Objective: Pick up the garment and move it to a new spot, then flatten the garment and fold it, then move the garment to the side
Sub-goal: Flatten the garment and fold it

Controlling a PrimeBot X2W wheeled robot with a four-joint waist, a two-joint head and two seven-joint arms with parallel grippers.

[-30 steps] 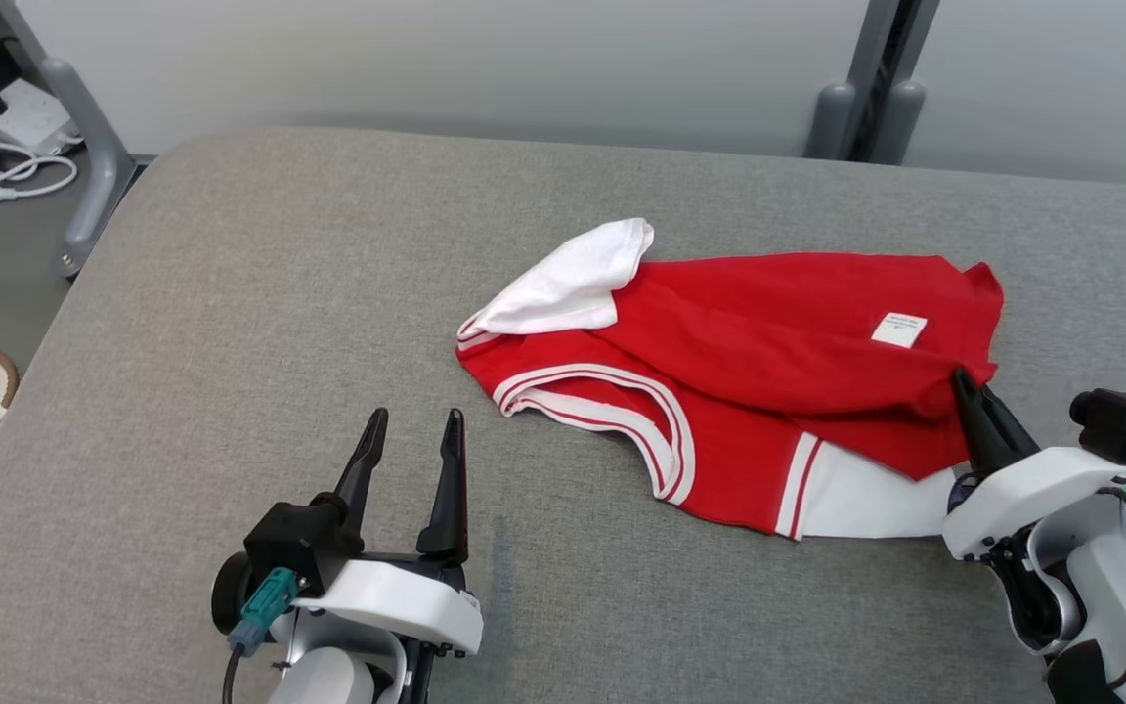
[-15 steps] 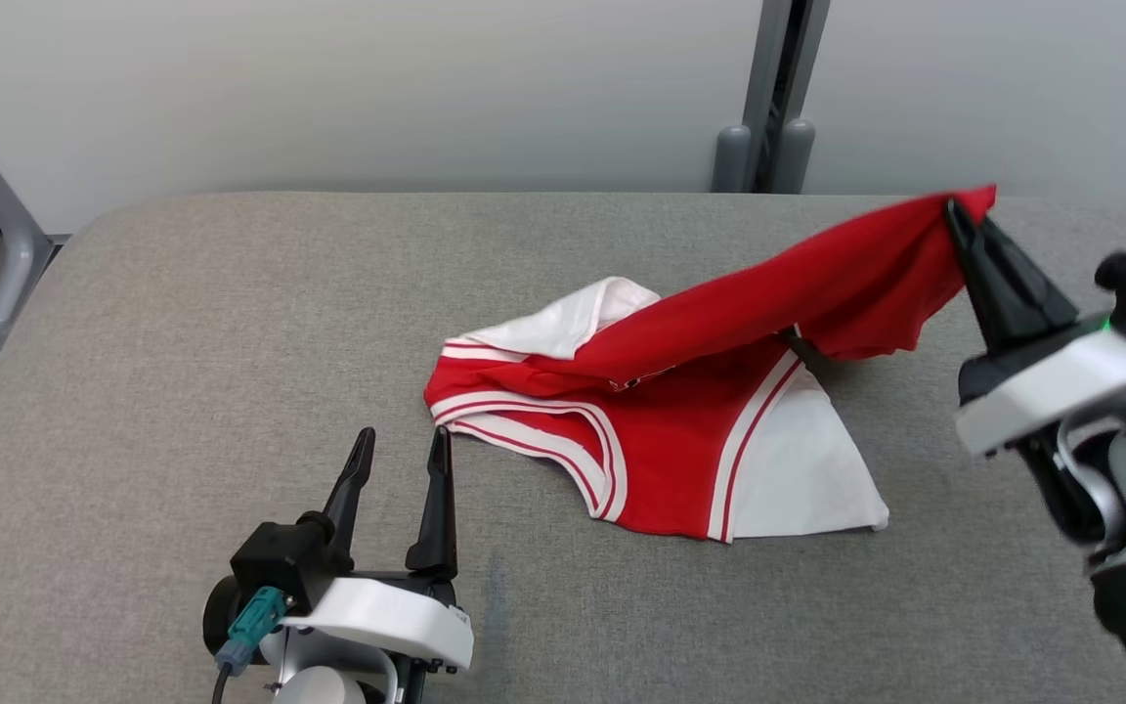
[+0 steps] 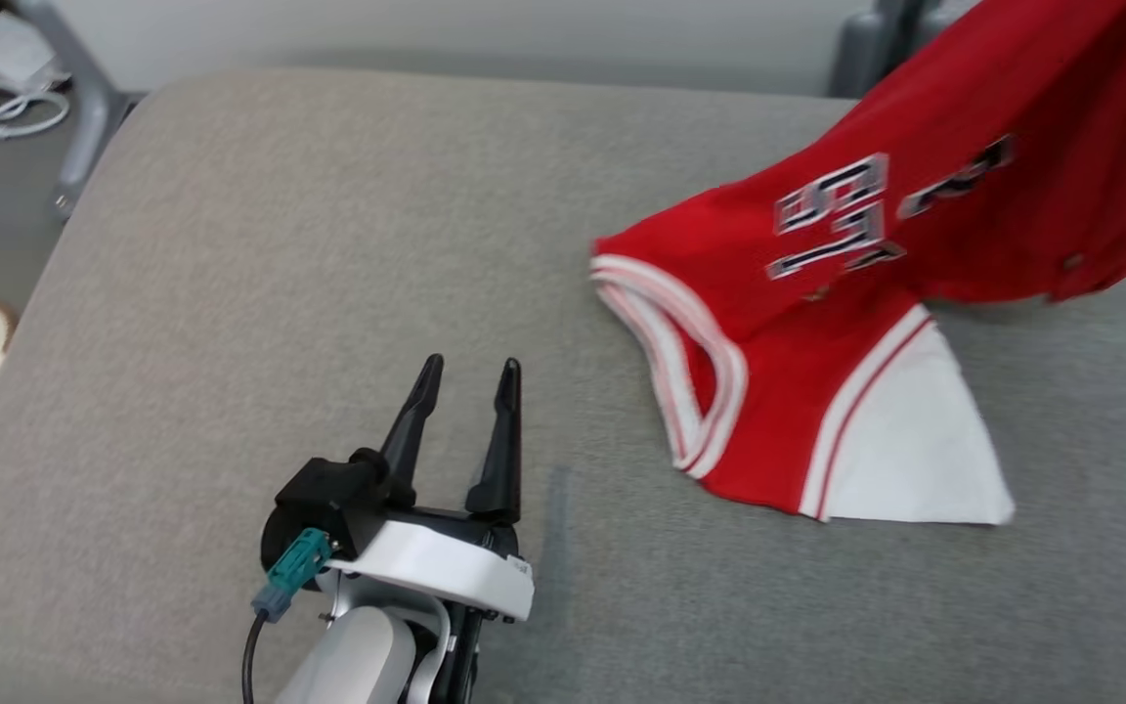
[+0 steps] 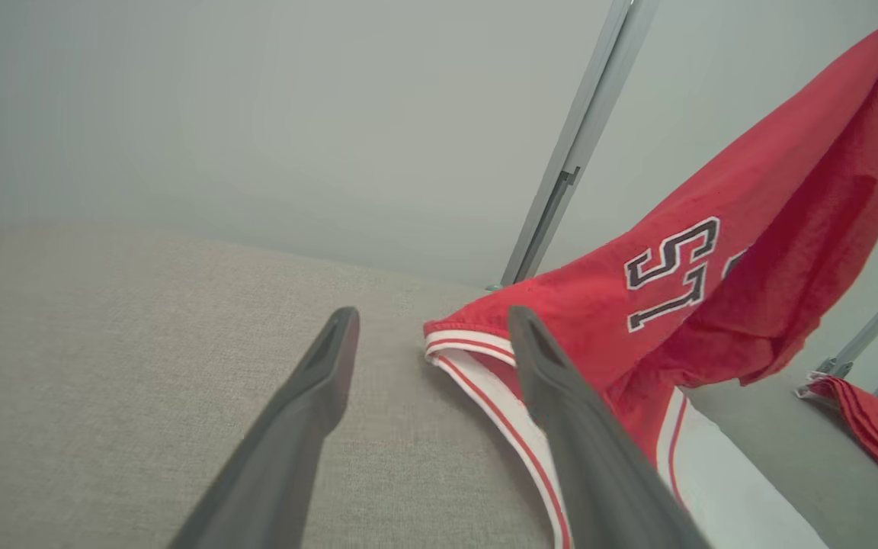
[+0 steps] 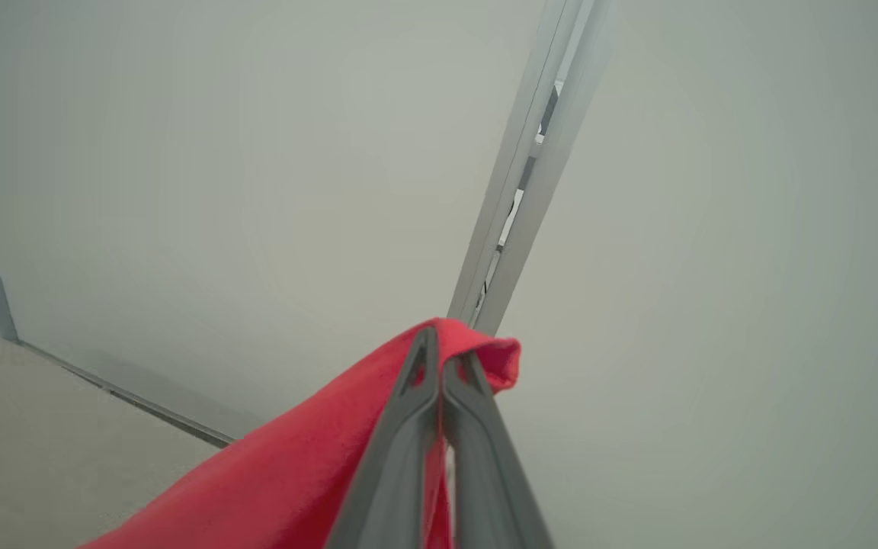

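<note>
A red jersey (image 3: 788,391) with white trim lay to the right of the left tool (image 3: 472,364) on a grey padded surface (image 3: 280,244). Its white lower corner rested on the surface, and its long axis rose toward the far right. There the right tool (image 5: 443,357) was clamped shut on a red edge. The left tool stood nearer the resting neckline, spread wide, holding nothing and clear of the cloth.

The garment (image 3: 798,332) is matt cloth (soft-looking), the table (image 3: 280,244) rough grey weave.
</note>
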